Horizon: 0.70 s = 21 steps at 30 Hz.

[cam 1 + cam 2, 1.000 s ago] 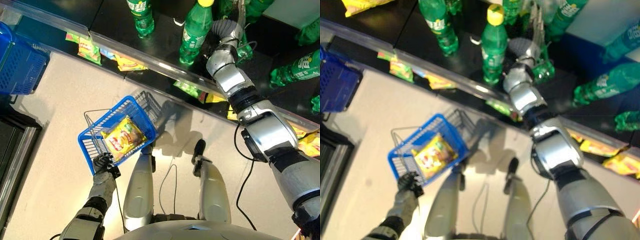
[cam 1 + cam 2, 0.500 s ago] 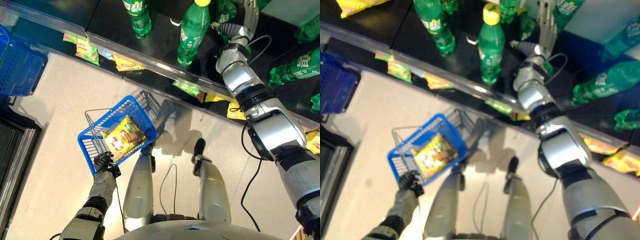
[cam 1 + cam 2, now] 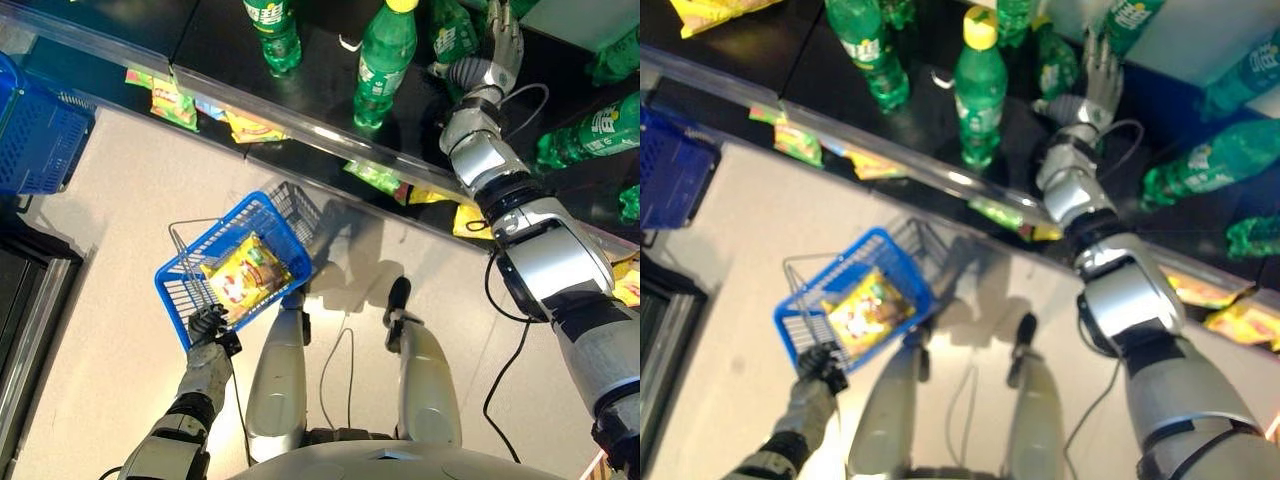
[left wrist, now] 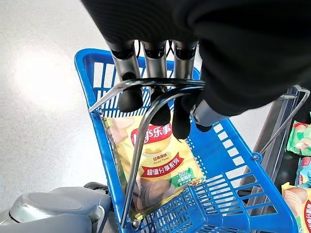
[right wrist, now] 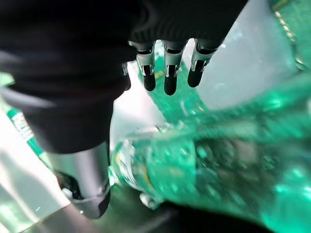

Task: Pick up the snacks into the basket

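So you're curling left hand (image 4: 160, 92) round basket (image 3: 243, 262) handle, keeping chips (image 3: 245, 272) level; right hand (image 3: 1101, 70) spread, reaching among bottles (image 3: 383, 55).

The basket (image 4: 233, 160) is showing a blue plastic mesh with a smooth, slightly shiny surface, and its handles (image 4: 146, 92) are looking like thin bare metal wire. The snack bag (image 4: 155, 165) inside is shining like glossy yellow foil. The bottles (image 3: 385, 60) are appearing as clear green plastic, glossy, on a dark reflective shelf (image 3: 320, 80). The floor (image 3: 110, 220) is looking smooth and pale, softly gleaming.
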{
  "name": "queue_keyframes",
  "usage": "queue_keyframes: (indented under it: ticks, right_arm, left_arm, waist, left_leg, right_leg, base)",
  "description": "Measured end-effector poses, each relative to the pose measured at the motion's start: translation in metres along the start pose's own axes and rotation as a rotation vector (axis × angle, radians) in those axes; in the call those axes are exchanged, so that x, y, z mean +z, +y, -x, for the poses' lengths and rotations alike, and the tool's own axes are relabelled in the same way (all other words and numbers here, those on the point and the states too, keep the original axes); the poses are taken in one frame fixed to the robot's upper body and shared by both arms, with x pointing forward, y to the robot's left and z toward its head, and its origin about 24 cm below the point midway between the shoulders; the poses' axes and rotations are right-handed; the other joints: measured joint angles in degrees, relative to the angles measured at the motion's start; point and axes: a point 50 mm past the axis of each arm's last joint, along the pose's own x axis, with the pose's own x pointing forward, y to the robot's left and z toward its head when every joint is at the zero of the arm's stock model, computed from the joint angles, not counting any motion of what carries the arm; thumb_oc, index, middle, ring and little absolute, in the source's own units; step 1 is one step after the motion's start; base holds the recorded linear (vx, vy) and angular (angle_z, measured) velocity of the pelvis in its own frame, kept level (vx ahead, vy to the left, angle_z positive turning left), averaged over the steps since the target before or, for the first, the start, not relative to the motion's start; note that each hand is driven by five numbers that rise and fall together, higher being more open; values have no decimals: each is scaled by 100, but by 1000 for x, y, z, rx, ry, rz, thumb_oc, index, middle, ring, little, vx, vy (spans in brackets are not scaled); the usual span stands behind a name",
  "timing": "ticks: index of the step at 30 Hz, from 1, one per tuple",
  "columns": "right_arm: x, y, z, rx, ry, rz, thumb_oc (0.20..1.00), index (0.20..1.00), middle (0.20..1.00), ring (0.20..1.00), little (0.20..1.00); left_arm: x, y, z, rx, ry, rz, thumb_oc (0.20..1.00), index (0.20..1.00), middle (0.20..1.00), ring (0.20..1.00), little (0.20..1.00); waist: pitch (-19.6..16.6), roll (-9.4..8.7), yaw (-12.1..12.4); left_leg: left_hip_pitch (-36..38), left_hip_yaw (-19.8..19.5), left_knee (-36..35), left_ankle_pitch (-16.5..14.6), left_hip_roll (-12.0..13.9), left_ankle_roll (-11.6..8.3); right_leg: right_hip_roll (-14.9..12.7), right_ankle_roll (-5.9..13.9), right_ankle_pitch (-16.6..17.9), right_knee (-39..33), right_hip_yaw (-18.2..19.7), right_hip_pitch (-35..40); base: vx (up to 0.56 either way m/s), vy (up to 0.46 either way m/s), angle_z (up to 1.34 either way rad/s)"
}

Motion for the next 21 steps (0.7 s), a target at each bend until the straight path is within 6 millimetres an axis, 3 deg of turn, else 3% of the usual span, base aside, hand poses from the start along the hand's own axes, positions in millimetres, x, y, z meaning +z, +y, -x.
queue_keyframes:
  ticks: [5, 12, 21]
  right_arm:
    - [-7, 10, 5, 55, 63, -77, 1000, 1000, 1000, 1000, 1000]
    - [-5, 9, -2, 94, 141, -216, 1000, 1000, 1000, 1000, 1000]
    - [-13, 0, -12, 94, 236, -229, 1000, 1000, 1000, 1000, 1000]
  left_arm:
    - [-2, 2, -1, 7, 9, -4, 200, 200, 200, 200, 200]
    - [-4, 4, -1, 14, 23, -3, 200, 200, 200, 200, 200]
    - [-3, 4, -2, 4, 20, -8, 200, 200, 200, 200, 200]
  waist:
    - [0, -1, -7]
    - [-13, -24, -10]
    - [-19, -35, 37]
  left_leg:
    - [14, -3, 9, 0, 1, 0]
    - [19, -2, 51, 0, 11, 1]
    - [10, -15, 67, 2, 8, 4]
  right_leg:
    - [1, 0, 6, -5, -1, 27]
    - [15, -5, 44, -26, 4, 56]
    - [18, 4, 79, -80, -9, 86]
  base:
    - [0, 0, 0]
    - [0, 0, 0]
    - [1, 0, 0]
